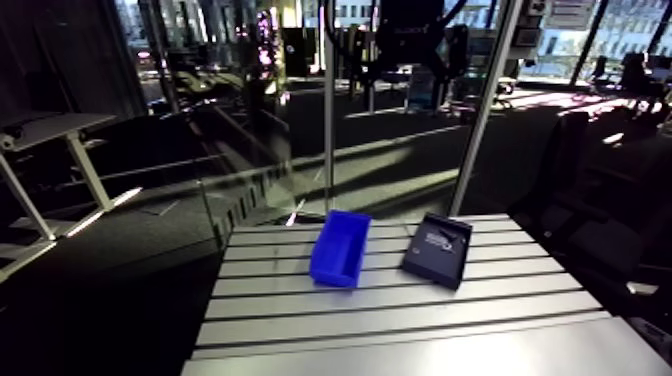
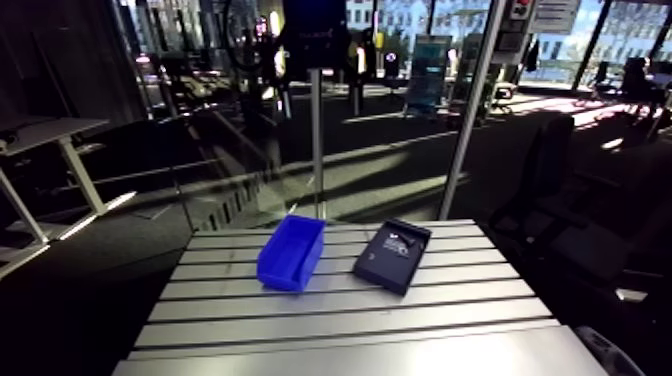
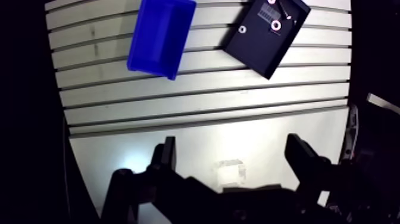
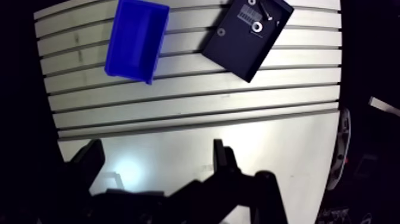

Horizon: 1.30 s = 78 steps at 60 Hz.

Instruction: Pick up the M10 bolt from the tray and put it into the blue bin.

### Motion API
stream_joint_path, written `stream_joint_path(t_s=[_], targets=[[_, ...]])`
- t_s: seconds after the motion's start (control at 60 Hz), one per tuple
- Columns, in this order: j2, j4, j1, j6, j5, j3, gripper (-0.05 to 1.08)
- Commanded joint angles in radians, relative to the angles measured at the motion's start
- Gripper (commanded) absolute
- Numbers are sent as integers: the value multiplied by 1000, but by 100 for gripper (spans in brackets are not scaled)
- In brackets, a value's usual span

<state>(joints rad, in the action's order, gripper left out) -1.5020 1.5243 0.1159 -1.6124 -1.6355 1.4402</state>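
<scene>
Tool (image 3: 232, 143): fingers spread, empty, high above slotted aluminium worktop (image 3: 202, 104), presumably for overview | M10 bolt: indistinct among bright parts (image 3: 275, 25) in flat dark tray (image 3: 262, 53) | blue plastic bin (image 3: 161, 36): just beside tray, shortening transfer

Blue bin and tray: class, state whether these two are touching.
Apart. The wrist view shows a strip of bare table between the blue bin and the tray.
</scene>
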Motion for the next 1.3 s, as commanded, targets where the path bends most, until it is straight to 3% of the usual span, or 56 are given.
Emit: stream_joint_path(t_s=[0.017,0.267,0.7,1.3], targets=[[-1,0,2,1,0,-2,1],[7,-9,8,1,1,-31,1],[41,-134,8,13,3,-161,1],[53,-126,75,-11,-11,-157,1]])
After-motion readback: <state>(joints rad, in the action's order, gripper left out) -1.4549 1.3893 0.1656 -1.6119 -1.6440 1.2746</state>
